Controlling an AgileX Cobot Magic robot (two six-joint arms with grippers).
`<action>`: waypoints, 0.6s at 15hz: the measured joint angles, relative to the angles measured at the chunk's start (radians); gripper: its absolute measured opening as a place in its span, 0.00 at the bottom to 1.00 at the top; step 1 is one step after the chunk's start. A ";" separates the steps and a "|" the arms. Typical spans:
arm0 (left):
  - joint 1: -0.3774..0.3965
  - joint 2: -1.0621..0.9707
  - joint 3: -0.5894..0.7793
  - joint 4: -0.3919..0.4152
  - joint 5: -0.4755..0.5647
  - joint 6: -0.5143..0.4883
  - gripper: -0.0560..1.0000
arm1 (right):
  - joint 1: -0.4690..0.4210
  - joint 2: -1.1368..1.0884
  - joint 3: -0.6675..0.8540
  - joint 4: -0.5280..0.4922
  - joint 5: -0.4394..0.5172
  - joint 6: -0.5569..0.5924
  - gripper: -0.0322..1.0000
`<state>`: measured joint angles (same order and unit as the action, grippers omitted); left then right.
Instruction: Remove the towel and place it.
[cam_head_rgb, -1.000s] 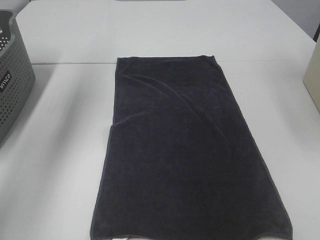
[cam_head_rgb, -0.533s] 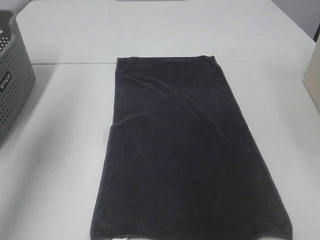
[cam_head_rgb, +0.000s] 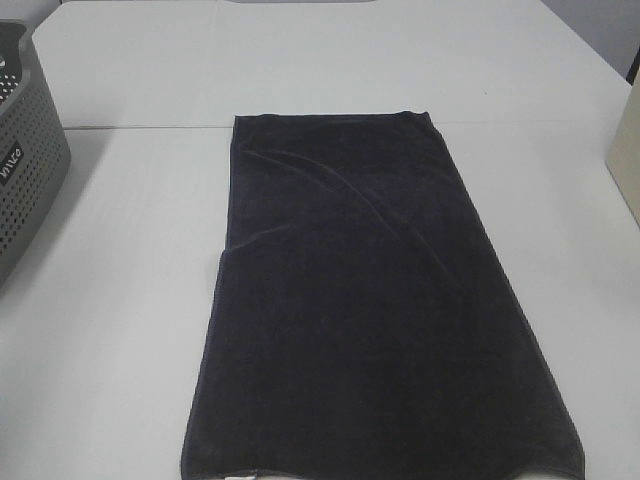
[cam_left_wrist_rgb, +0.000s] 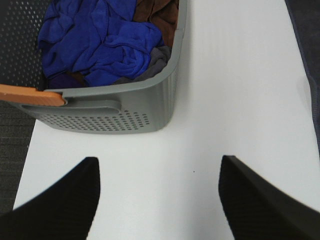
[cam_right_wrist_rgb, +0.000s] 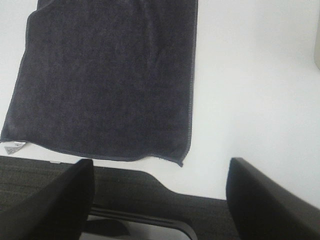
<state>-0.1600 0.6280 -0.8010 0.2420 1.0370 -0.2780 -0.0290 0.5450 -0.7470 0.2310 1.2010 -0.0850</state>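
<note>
Nothing is seen to have moved since the earlier frames. Left of the towel (cam_head_rgb: 375, 300), the basket (cam_head_rgb: 25, 160) stands well apart; the left gripper (cam_left_wrist_rgb: 159, 197) hangs spread and empty. The towel lies flat on the table (cam_head_rgb: 110, 300), apparently already placed. The right gripper (cam_right_wrist_rgb: 159, 200) is held wide and empty.

Towel (cam_head_rgb: 375, 300): near hem running off the high view's lower edge. Grey laundry basket (cam_head_rgb: 25, 150): left edge cropping it, lettering showing too small to read. Beige object (cam_head_rgb: 627, 150): right edge cutting it, identity unclear.
</note>
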 joint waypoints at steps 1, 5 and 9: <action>0.000 -0.073 0.039 0.010 0.000 0.000 0.66 | 0.000 -0.066 0.034 -0.001 -0.013 -0.015 0.72; 0.000 -0.313 0.166 0.037 0.000 0.027 0.66 | 0.000 -0.267 0.150 -0.002 -0.035 -0.103 0.72; 0.000 -0.480 0.252 -0.011 0.005 0.036 0.66 | 0.000 -0.431 0.271 -0.003 -0.045 -0.138 0.72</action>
<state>-0.1600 0.1480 -0.5490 0.2310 1.0420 -0.2420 -0.0290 0.1140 -0.4760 0.2280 1.1560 -0.2230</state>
